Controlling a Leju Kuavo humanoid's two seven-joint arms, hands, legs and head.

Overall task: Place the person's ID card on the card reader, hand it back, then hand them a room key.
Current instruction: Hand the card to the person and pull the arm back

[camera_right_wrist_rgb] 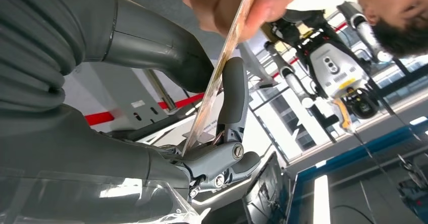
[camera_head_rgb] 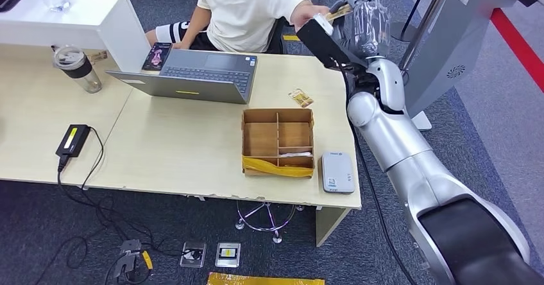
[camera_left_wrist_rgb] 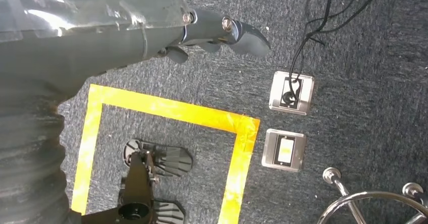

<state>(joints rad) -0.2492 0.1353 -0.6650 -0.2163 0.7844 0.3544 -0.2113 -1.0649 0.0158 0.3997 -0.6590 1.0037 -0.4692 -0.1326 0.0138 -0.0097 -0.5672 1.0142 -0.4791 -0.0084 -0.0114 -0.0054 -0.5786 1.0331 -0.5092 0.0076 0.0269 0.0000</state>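
The right hand (camera_head_rgb: 359,17) is raised at the upper right of the head view, past the far edge of the table (camera_head_rgb: 167,150). A thin card (camera_right_wrist_rgb: 218,77) stands between its thumb (camera_right_wrist_rgb: 161,47) and a dark finger (camera_right_wrist_rgb: 233,93). The person's hand (camera_right_wrist_rgb: 237,4) pinches the same card at its other end, so both hold it at once. Whether it is the ID or a room key cannot be told.

The left hand (camera_left_wrist_rgb: 151,27) hangs over grey carpet and holds nothing. Its fingers are partly curled with one pointing out. Below it lie a corner of yellow floor tape (camera_left_wrist_rgb: 166,110) and two metal floor boxes (camera_left_wrist_rgb: 286,120).

The grey card reader (camera_head_rgb: 337,172) lies flat at the near right corner of the table. It sits just beside a cardboard divider box (camera_head_rgb: 278,142) with yellow tape on its front. A small card (camera_head_rgb: 301,97) lies behind that box toward the person.

An open laptop (camera_head_rgb: 192,73) sits at centre. A phone (camera_head_rgb: 157,56) and a lidded tumbler (camera_head_rgb: 77,69) are to its left. A power adapter (camera_head_rgb: 72,140) trails its cable off the near edge. A grey kiosk stand (camera_head_rgb: 442,47) rises close beside the right arm.
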